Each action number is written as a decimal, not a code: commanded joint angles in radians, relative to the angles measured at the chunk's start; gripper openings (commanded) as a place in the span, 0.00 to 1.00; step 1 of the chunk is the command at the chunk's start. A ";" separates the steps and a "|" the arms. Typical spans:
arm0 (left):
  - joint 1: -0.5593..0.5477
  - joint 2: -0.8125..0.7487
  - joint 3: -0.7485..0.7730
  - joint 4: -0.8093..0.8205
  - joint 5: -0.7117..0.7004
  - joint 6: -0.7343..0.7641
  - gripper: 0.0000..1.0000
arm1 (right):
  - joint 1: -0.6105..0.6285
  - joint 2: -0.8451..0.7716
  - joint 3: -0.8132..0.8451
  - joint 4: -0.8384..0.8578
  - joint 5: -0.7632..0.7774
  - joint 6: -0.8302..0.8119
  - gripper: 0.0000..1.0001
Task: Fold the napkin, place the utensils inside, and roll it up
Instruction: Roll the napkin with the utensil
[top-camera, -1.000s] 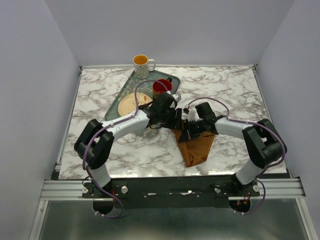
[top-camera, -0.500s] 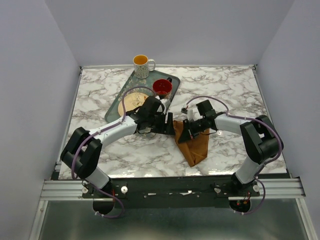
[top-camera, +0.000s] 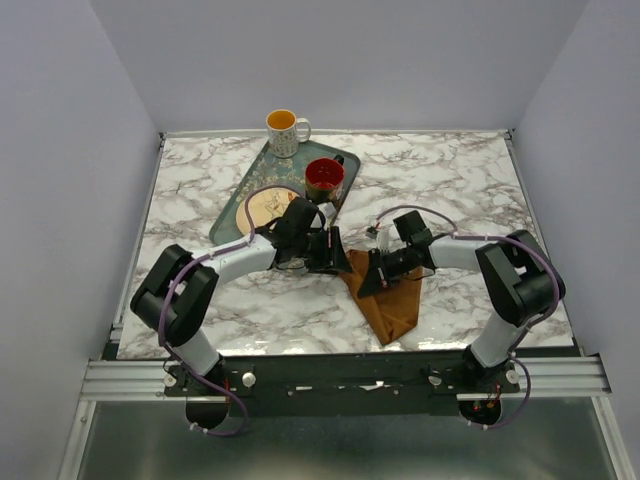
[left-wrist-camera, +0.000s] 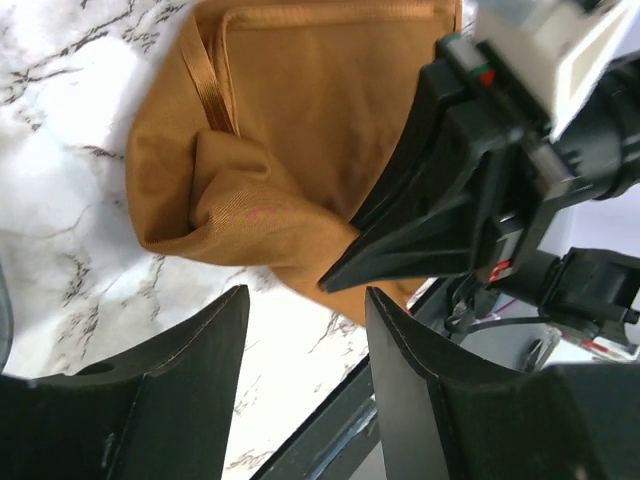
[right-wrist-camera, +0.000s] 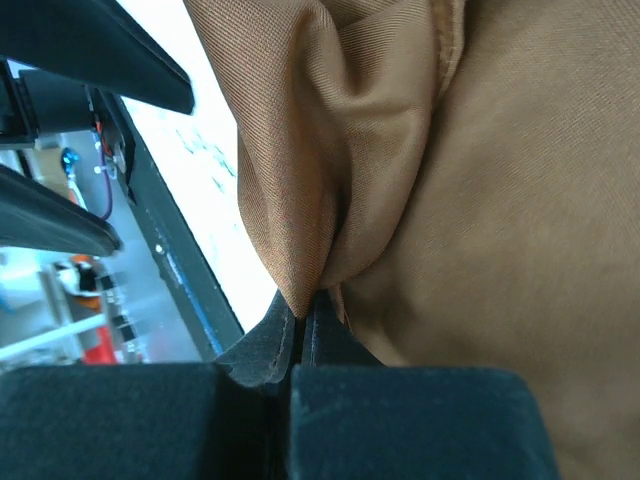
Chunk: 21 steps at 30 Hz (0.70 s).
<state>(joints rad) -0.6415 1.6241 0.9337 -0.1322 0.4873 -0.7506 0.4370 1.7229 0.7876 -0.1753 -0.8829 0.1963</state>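
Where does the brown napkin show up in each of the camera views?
Top external: the napkin lies just right of centre, in the lower half of the picture.
Left wrist: the napkin fills the upper middle.
Right wrist: the napkin covers most of the frame.
Shared landmark: the right gripper, shut on a fold of the cloth; at right in the left wrist view, bottom centre in its own.
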 joint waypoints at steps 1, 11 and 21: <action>0.002 0.011 -0.018 0.101 0.039 -0.087 0.56 | -0.003 0.035 -0.045 0.063 -0.004 0.083 0.01; -0.017 0.075 0.040 0.098 0.074 -0.076 0.53 | -0.004 0.049 -0.039 0.051 0.048 0.106 0.08; -0.040 0.146 0.073 0.126 0.048 -0.072 0.51 | -0.009 0.067 -0.024 0.014 0.091 0.110 0.20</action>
<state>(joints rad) -0.6636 1.7519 0.9676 -0.0307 0.5343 -0.8249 0.4362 1.7584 0.7589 -0.1287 -0.8818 0.3080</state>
